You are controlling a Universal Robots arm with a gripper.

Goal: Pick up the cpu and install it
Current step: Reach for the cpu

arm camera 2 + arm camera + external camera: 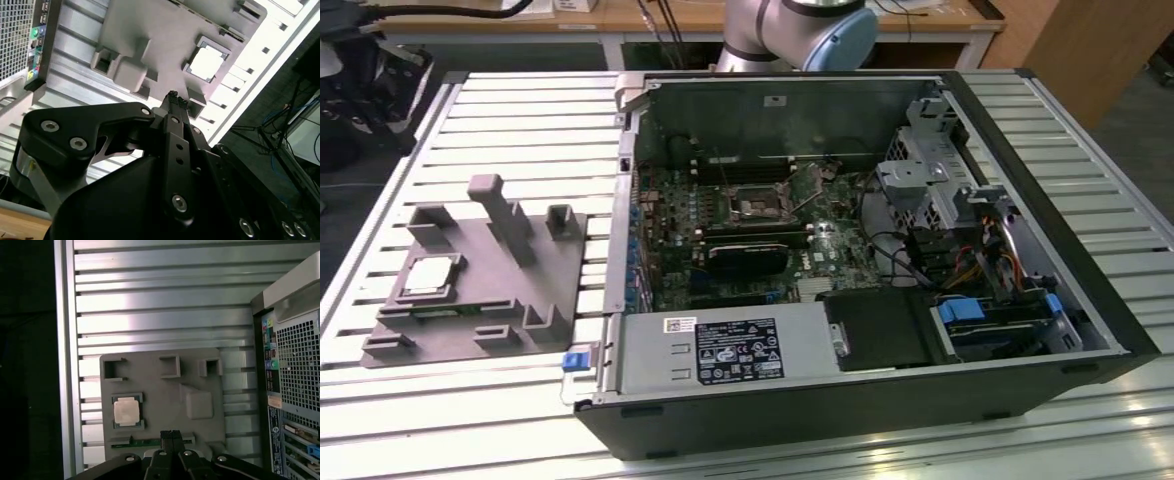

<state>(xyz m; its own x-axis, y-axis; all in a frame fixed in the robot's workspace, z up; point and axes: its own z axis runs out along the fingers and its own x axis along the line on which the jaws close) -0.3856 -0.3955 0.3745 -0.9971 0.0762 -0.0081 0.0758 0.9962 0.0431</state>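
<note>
At the exterior view's left, the grey fixture block (467,290) lies on the slatted table (520,120). The cpu (430,275) sits flat in its shallow pocket there, silver top up, untouched. Both wrist views look down on the same chip (126,411) from well above. The gripper (171,433) hangs clear of the block with its two fingers pressed together and nothing between them. In the second wrist view those tips (174,98) line up beside the pocket, not over it.

My first worry is the hand going down closed. I judge it would land on the lid and press or skid the chip instead of straddling it. The pocket's raised lips leave little edge to grip, so a thin part like this could tip or slip out. The tall post (500,215) stands near the pocket, and a wider jaw could clip it.

Further toward the exterior view's right is the open computer case (854,250), with the motherboard socket (754,205) deep inside. Case walls and cables crowd that space. I judge that a tilted or turned cpu set there could bend contacts or jam on the metal frame.
</note>
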